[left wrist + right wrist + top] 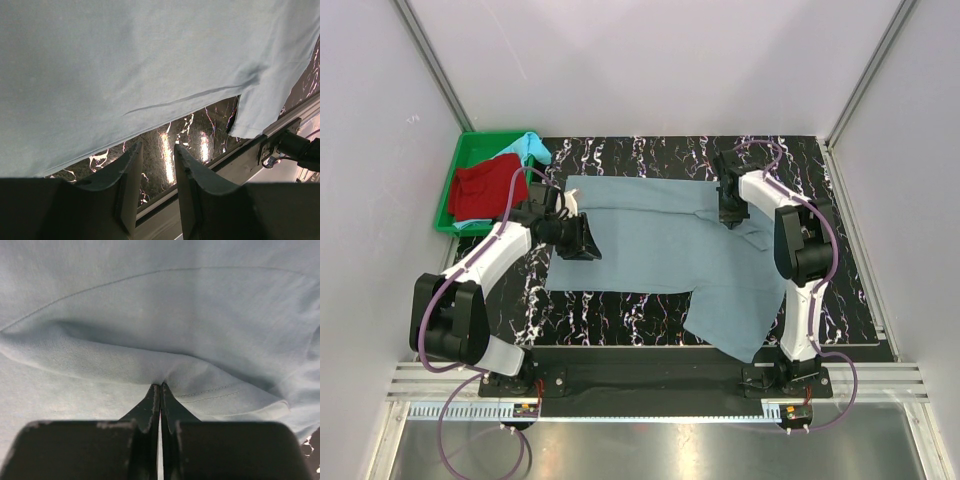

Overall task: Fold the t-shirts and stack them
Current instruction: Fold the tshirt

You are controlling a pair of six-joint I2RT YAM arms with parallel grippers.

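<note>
Grey-blue t-shirt (pixel 660 240) on black marbled table (pixel 620 318), white walls (pixel 650 60).

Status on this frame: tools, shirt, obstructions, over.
Right tool shut, pinching a fold of the grey-blue t-shirt. Left tool open at its edge, holding nothing. Red t-shirt and turquoise t-shirt piled in green tray; nothing blocking.

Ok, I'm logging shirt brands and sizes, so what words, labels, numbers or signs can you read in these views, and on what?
No readable text in any view.
grey-blue t-shirt: plain cloth, no print or tag showing.
red t-shirt and turquoise t-shirt: no lettering visible.
green tray: no label visible.
small fittings at the arm bases: any marking is too small to read.
</note>
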